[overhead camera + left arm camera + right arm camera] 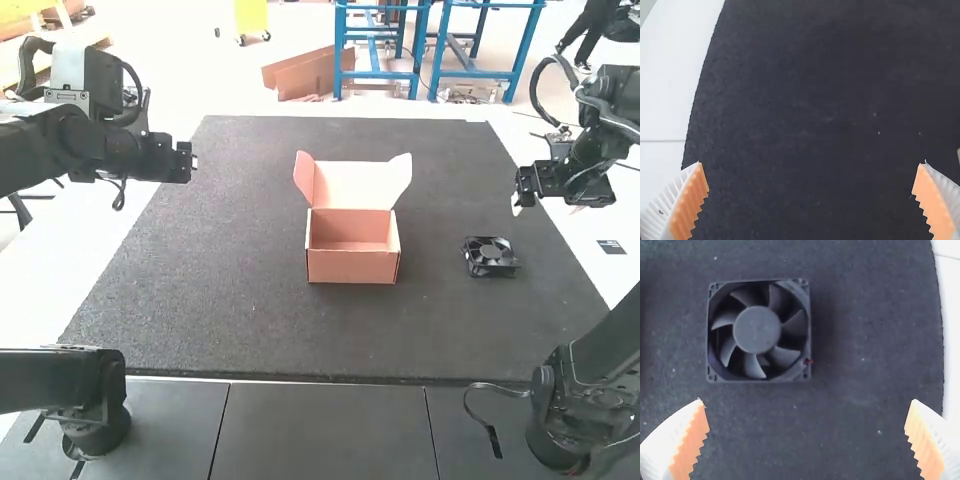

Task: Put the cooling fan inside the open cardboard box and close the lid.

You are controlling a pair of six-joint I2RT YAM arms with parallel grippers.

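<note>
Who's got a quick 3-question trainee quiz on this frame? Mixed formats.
1. True or false: the cooling fan lies inside the cardboard box.
2. The lid is: A) open, standing up; B) shut; C) missing.
3. Which arm's wrist view looks down on the fan?
Key: 1 false, it lies on the mat beside the box. 2 A. 3 right; the right gripper is open.

Is a white table (60,250) under a black mat (200,280). Holds an open cardboard box (352,245) mid-mat and a cooling fan (490,256) flat to its right.
</note>
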